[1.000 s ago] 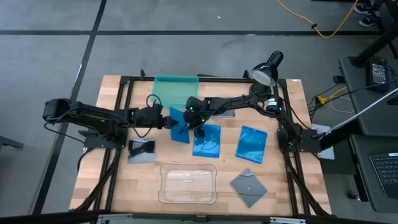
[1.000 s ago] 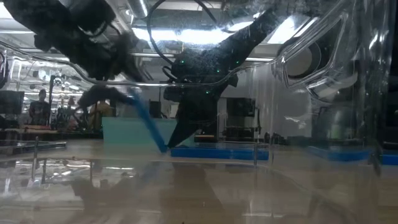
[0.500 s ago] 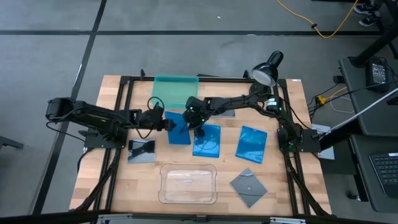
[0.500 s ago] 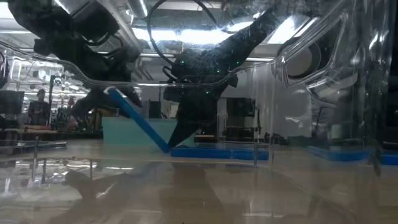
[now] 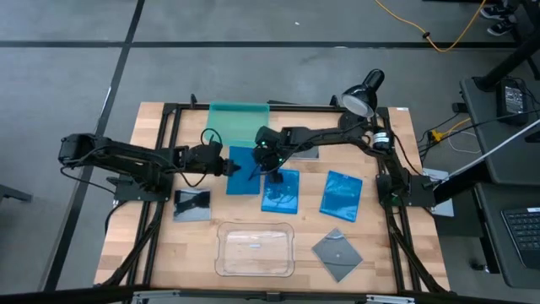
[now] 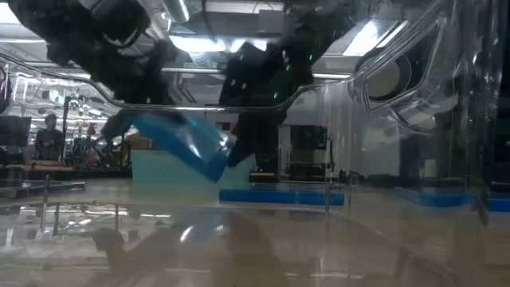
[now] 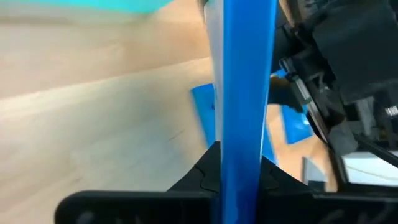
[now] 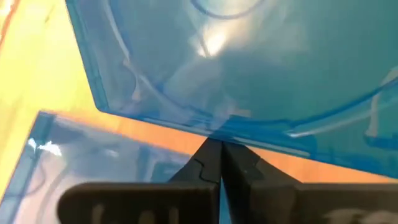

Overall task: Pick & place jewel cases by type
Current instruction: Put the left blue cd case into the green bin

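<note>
My left gripper (image 5: 229, 168) is shut on a translucent blue jewel case (image 5: 244, 172) left of the table's middle. My right gripper (image 8: 214, 152) is shut, its tips at that case's lower right end (image 6: 217, 163). Two more blue cases (image 5: 281, 191) (image 5: 342, 195) lie flat on the wood to the right. One dark grey case (image 5: 192, 204) lies near my left arm and another (image 5: 337, 254) lies near the front right. My left gripper pinches the blue case's left edge (image 7: 240, 134) between its two fingers, coming from the table's left and slanting a little down. The case is lifted clear of the table and tilted, its right end lower. My right gripper's shut tips stand against the case's lower edge (image 8: 217, 134); I cannot tell whether they touch it.
A teal tray (image 5: 239, 122) stands at the far edge behind the held case. A clear plastic tray (image 5: 255, 248) lies at the front middle. A black lamp (image 5: 363, 93) stands at the far right. Black frame rails (image 5: 164, 160) run along both sides.
My left gripper has shut on the blue case's left edge. The case stood steeply on its lower edge on the table; now it is lifted clear and lies flatter. My right gripper has risen beside the case's right end.
</note>
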